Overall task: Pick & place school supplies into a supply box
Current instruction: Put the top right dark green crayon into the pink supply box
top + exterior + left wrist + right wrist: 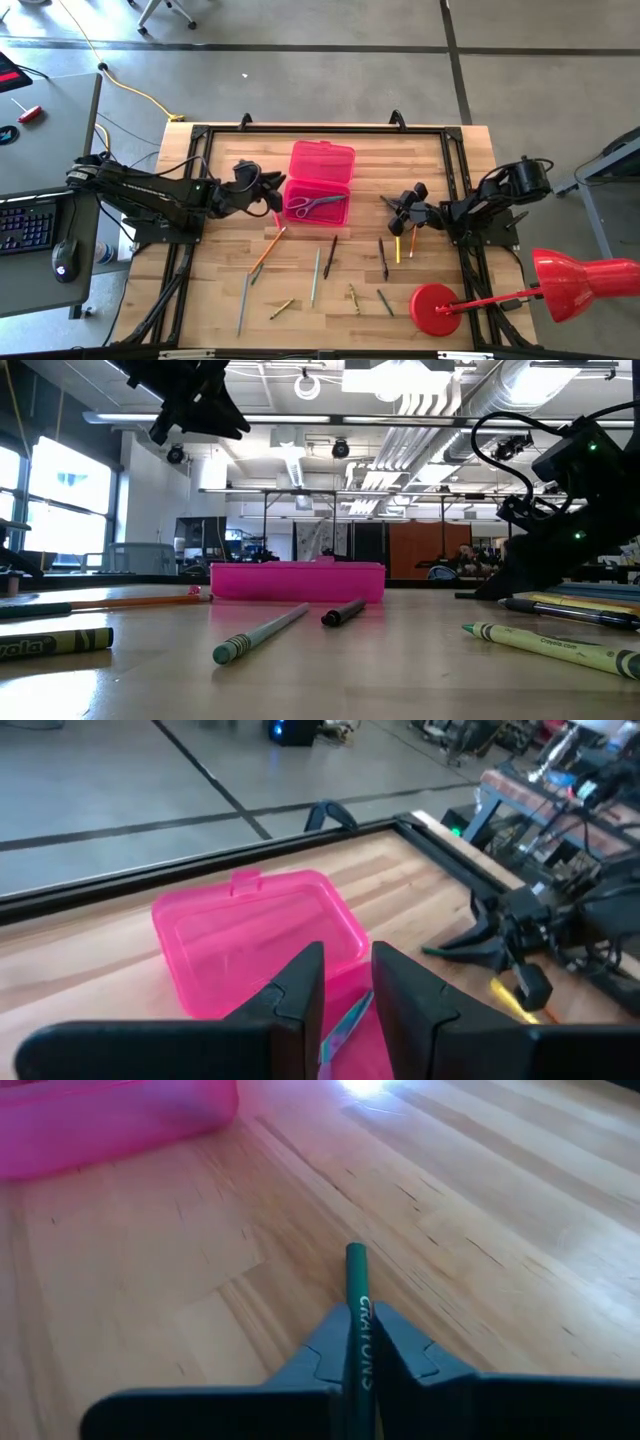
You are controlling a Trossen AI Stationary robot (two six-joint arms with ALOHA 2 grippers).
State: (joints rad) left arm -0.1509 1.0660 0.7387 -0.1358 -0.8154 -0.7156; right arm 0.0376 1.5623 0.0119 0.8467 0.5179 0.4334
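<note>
Green crayon (356, 1315) is pinched in right gripper (357, 1342), beside open supply box (319, 182). Left gripper (345, 982), narrowly parted and empty, is held over box. Collision is risked if both converge there.

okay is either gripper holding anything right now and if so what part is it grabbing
The right gripper pinches a thin green crayon-type pencil along its printed shaft, tip sticking out ahead. The left gripper, above the pink translucent plastic box, holds nothing.
</note>
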